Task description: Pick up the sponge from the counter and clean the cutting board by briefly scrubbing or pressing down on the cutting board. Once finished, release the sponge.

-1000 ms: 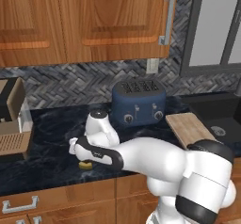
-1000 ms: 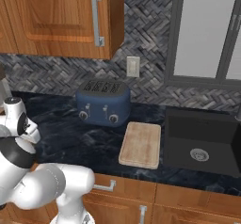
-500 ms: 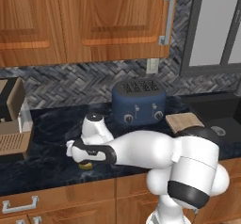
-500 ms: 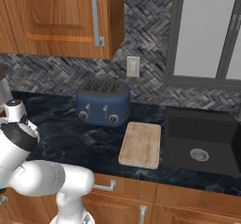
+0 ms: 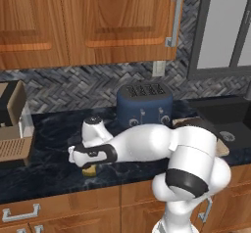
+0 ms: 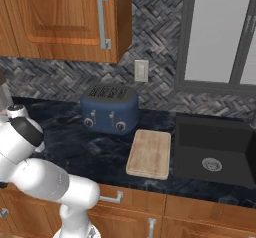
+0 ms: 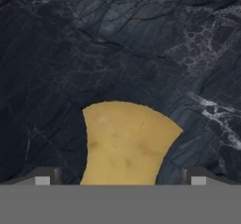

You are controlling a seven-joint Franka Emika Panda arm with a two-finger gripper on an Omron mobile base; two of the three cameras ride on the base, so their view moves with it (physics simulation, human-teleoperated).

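- Sponge: one, yellow, matte, faintly mottled, with inward-curving pinched sides. It lies flat on the counter near the front edge, left of the toaster; in the left base view it shows as a small yellow patch directly under the hand.
- Gripper: spread wide. In the hand view the two dark finger tips stand one on each side of the sponge, with a gap of counter visible between each tip and the sponge's sides. Nothing is pinched. Whether the tips touch the counter cannot be told.
- Counter: one long worktop, dark blue-black with pale marble veins, glossy, over wooden drawers with metal handles.
- Cutting board: one, thin, flat, light tan wood with visible grain and rounded corners. It lies near the counter's front edge, just beside the sink and in front of the toaster's right end, well apart from the sponge. In the left base view the arm's white body covers most of it.
- Toaster: one, dark blue, rounded box shape, slots on top, dials on the front, standing toward the back of the counter between sponge and board.
- Sink: one, black, square basin with a round metal drain, at the right end.
- Coffee machine: one, black and tan with a ribbed tray, at the left end.
- Backsplash: grey herringbone tile with one wall outlet; wooden cabinets above.
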